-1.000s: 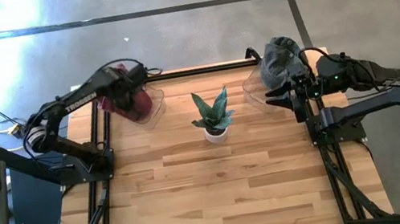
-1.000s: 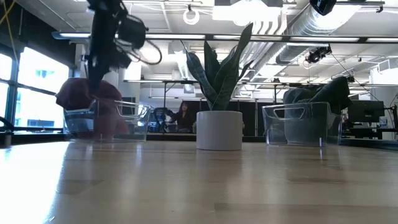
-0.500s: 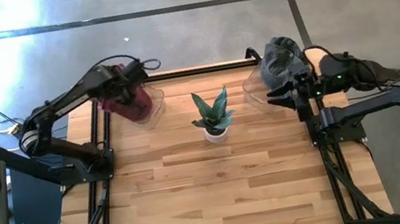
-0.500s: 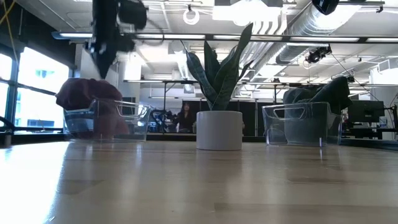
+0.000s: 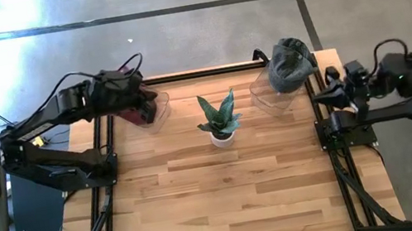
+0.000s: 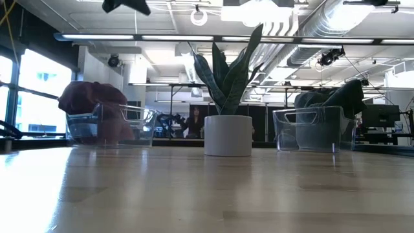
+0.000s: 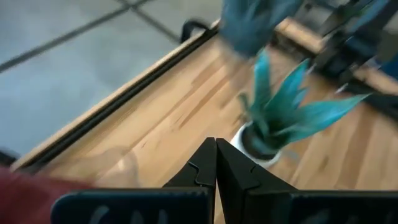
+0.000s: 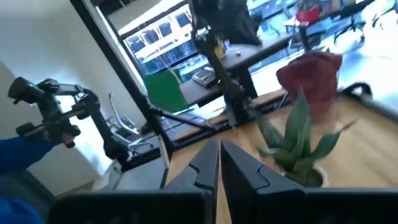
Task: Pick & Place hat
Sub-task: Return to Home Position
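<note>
Red caps heaped in the left transparent bin by the bench's back edge, grey-blue cap in the right transparent bin, potted plant between the bins, left pincer closed on nothing, raised high above the table, right pincer closed and empty at the bench's right edge
</note>
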